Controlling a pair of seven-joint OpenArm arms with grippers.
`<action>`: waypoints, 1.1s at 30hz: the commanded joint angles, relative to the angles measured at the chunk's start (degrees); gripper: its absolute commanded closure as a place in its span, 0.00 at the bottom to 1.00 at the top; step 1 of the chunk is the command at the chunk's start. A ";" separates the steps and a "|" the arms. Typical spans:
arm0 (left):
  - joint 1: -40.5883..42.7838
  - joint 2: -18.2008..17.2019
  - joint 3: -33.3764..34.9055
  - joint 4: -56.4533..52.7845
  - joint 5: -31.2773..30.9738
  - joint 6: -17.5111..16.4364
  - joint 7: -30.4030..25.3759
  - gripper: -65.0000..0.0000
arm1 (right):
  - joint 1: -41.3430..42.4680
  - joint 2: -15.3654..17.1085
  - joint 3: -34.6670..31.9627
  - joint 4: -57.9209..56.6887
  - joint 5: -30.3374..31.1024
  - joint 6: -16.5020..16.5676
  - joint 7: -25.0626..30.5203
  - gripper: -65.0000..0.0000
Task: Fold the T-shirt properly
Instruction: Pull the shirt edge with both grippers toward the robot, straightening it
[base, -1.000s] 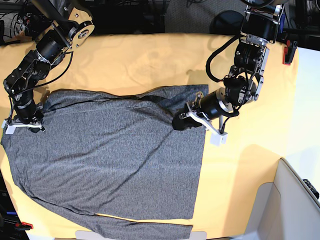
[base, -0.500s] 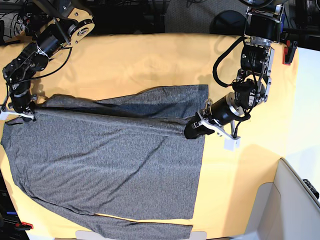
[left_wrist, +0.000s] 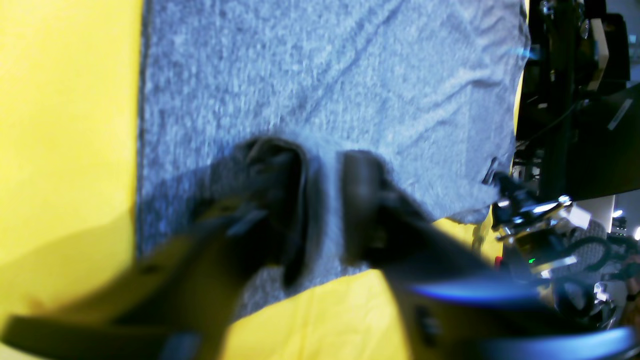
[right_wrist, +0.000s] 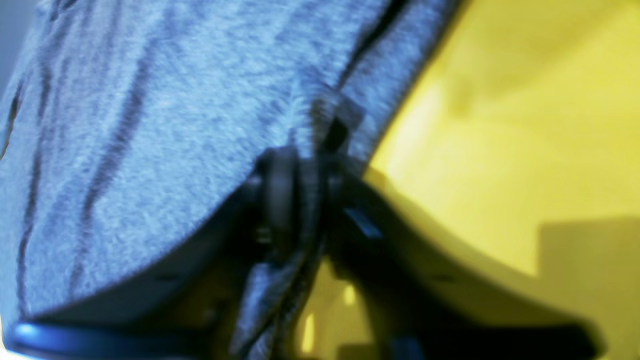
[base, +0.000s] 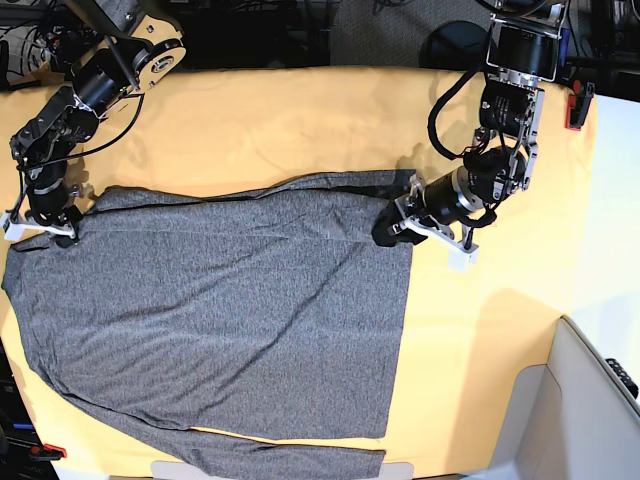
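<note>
You see the T-shirt (base: 230, 320) spread flat over the yellow-orange cloth (base: 300, 120), filling the left and middle of the base view, with one sleeve (base: 290, 462) lying along the bottom edge. Its grey knit is plain; no brand, label or writing can be read on it or on the arms.

Right gripper (base: 48, 228): at the shirt's upper left corner in the base view. In the right wrist view its fingers (right_wrist: 280, 195) are slightly apart, with a fold of the T-shirt (right_wrist: 150, 125) between them.

Left gripper (base: 392, 228): at the shirt's upper right corner, just beside the bare cloth. In the left wrist view the left gripper (left_wrist: 322, 200) has its fingers (left_wrist: 285, 185) slightly apart, with the T-shirt (left_wrist: 325, 75) showing in the gap. The view is blurred; you cannot tell whether fabric is pinched.
</note>
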 joint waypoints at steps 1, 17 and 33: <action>-1.07 -0.44 -0.44 0.68 -0.86 -0.35 2.62 0.60 | 0.94 0.97 -1.32 0.38 -0.61 -0.03 -0.42 0.63; -0.81 -0.44 -0.70 0.95 -1.12 -0.26 4.29 0.57 | -3.11 1.41 -2.46 13.74 -0.17 -0.03 -0.60 0.24; -0.81 -0.44 -0.26 1.03 -0.95 -0.26 4.38 0.57 | -2.49 8.00 4.22 -4.46 20.49 -0.03 -0.68 0.24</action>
